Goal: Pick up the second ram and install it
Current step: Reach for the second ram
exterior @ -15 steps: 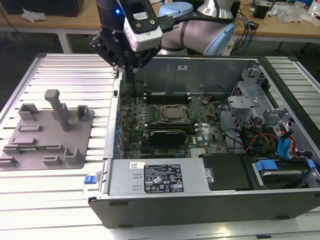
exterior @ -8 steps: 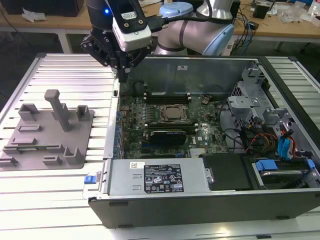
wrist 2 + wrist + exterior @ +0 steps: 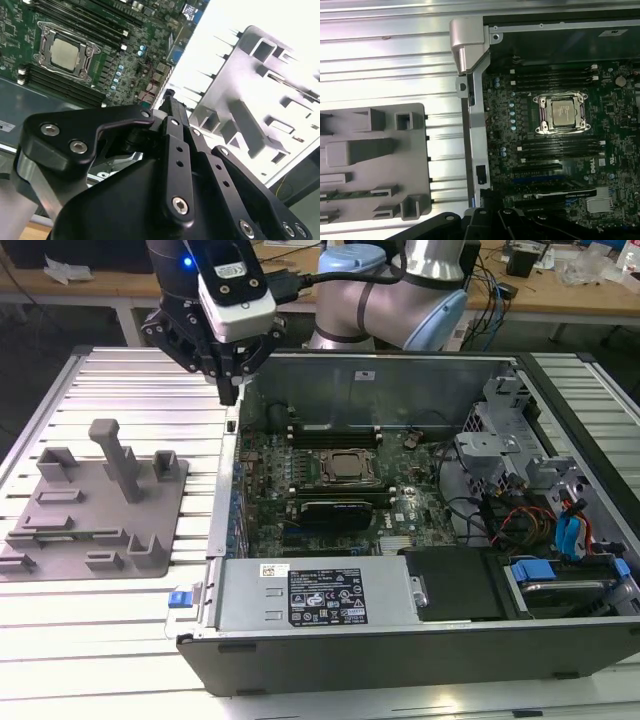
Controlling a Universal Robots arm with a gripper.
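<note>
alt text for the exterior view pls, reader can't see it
A robot arm's closed gripper hangs above the wall of an open computer case on the exterior view's left, between a grey plastic tray outside and the green motherboard inside. The case lies on a ribbed metal table, its power supply along the near edge.

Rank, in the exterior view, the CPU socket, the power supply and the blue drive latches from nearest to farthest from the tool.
1. CPU socket, mid-motherboard, closest to the tool.
2. Power supply, along the case's near edge.
3. Blue drive latches, far on the exterior view's right.
</note>
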